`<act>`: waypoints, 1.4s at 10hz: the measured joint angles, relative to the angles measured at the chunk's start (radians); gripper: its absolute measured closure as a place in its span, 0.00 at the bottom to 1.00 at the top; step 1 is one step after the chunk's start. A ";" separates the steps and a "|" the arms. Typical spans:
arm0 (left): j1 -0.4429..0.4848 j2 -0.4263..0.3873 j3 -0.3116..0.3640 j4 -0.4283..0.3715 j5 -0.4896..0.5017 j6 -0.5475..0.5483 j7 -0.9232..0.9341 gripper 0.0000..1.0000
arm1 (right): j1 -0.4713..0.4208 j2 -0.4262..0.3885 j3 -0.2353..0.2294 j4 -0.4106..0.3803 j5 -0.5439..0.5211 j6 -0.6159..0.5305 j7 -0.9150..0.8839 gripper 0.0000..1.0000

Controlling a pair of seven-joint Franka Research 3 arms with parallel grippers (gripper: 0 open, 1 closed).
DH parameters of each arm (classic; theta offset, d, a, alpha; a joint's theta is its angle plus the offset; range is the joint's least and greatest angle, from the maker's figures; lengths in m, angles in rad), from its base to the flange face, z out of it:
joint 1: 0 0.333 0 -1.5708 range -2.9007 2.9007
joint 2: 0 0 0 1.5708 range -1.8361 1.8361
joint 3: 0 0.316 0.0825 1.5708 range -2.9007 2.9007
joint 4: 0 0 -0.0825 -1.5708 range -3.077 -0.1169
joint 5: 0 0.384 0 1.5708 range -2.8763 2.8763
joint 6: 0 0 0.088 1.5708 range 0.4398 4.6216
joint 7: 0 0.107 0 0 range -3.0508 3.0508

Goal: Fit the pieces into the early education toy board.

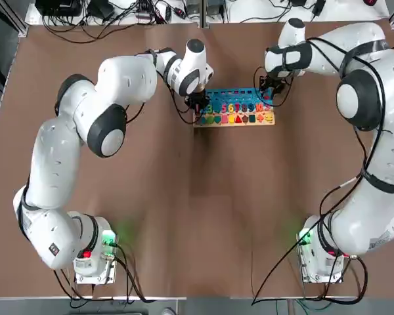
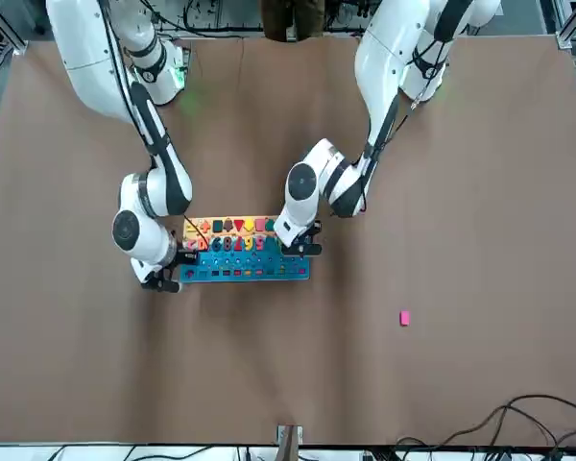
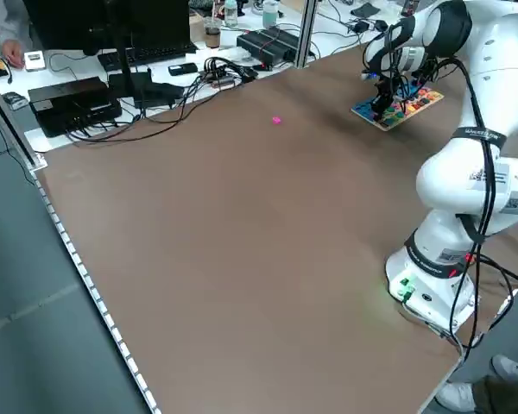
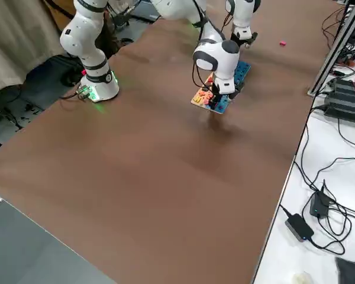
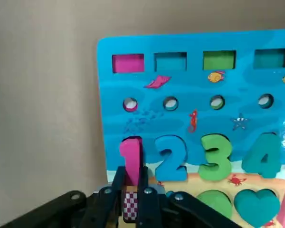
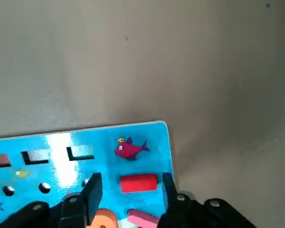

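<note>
Brown table (image 1: 184, 216), top view: toy board (image 1: 236, 98) near far edge. Left wrist: left gripper (image 5: 131, 190) pinching pink "1" (image 5: 131, 159) at its slot. Right wrist: right gripper (image 6: 129, 187) parted around seated red block (image 6: 138, 183). Next, probably: pull one arm back from the board.

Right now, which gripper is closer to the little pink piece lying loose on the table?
Left. The left gripper sits at the toy board's end nearer the pink piece; the right gripper is at the board's opposite end, farther away.
</note>
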 joint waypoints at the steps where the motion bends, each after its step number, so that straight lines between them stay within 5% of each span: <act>1: 0.000 0.000 0.000 0.000 0.000 0.000 0.001 0.86 | -0.001 -0.024 -0.001 0.012 0.000 -0.034 0.000 0.39; 4: 0.000 0.000 -0.001 0.001 0.000 0.000 0.001 0.86 | -0.045 -0.180 -0.012 0.021 -0.027 -0.176 -0.004 0.23; 6: 0.000 0.000 0.000 0.001 0.000 0.000 0.003 0.86 | -0.116 -0.298 -0.013 0.009 -0.142 -0.264 -0.023 0.07; 10: 0.001 0.000 0.001 0.001 0.000 0.000 0.018 0.86 | -0.269 -0.523 -0.014 -0.005 -0.190 -0.459 -0.220 0.01; 14: 0.001 0.000 0.000 0.002 0.000 0.000 0.019 0.86 | -0.291 -0.674 -0.012 0.026 -0.245 -0.681 -0.303 0.01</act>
